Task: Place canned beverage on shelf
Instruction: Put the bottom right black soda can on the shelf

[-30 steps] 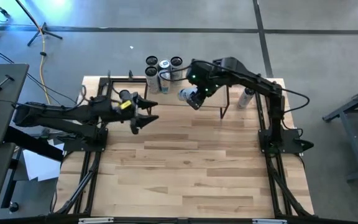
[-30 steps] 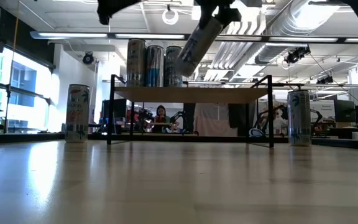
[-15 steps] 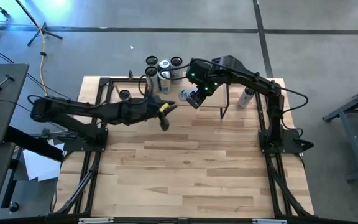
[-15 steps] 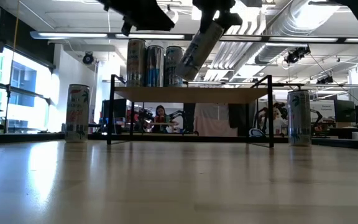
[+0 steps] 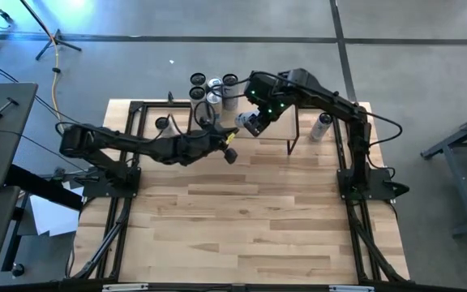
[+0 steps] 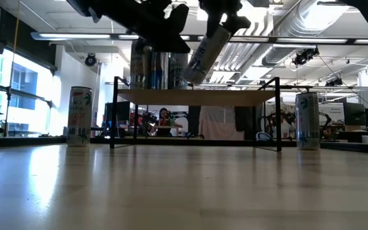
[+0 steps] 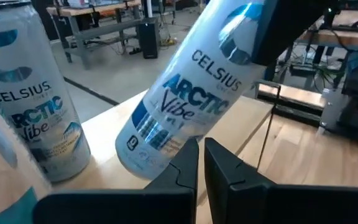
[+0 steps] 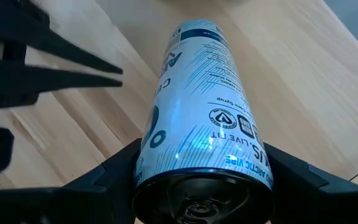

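A white and blue canned beverage hangs tilted above the shelf, with my right gripper shut on it. The shelf is a small wood board on black legs at the table's far side. Several like cans stand upright on its left part. My left gripper reaches in from the table's left, shut and nearly level. Its tips stand just short of the tilted can's lower end. In the right wrist view a gap shows between those fingers and the can. My right gripper pinches the can near its top end between its two fingers, one on each side of the round wall. The fingers come steeply from above and lie across the can. The can is lifted clear and hangs tilted, its lower end toward the cans on the shelf.
One can stands on the tabletop left of the shelf and another right of it. The shelf's right part is bare. The near half of the tabletop is bare wood.
My left gripper has swung from the table's left side toward the right and a little down, up to the held can, rolling as it went, and has shut with nothing between its fingers. The right gripper and the tilted can have stayed almost still.
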Action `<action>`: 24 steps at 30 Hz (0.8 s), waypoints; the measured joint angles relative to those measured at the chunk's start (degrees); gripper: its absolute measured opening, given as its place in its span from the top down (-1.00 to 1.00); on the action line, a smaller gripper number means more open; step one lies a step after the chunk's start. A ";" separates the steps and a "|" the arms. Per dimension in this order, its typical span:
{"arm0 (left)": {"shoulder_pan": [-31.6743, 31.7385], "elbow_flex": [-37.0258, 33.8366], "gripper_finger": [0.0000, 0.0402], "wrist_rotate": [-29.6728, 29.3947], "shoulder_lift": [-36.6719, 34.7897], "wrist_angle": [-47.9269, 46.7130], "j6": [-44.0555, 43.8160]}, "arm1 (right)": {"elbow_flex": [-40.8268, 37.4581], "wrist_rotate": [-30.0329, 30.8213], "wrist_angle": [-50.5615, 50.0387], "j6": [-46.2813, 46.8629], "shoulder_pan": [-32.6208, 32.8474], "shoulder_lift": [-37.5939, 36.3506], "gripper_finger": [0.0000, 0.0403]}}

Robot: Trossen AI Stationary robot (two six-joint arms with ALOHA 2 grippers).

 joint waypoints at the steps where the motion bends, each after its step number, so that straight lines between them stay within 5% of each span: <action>1: 0.03 0.02 1.00 -0.18 0.46 0.69 0.03 | -0.02 -0.09 0.00 0.32 -0.11 0.00 -0.22; 10: 0.23 0.02 1.00 -5.14 1.21 0.54 0.12 | -0.03 -3.61 0.01 0.78 0.05 0.23 -0.22; 24: 1.40 0.07 1.00 -5.32 5.01 1.42 -2.48 | -0.09 -3.02 -0.09 1.43 0.00 0.28 -0.22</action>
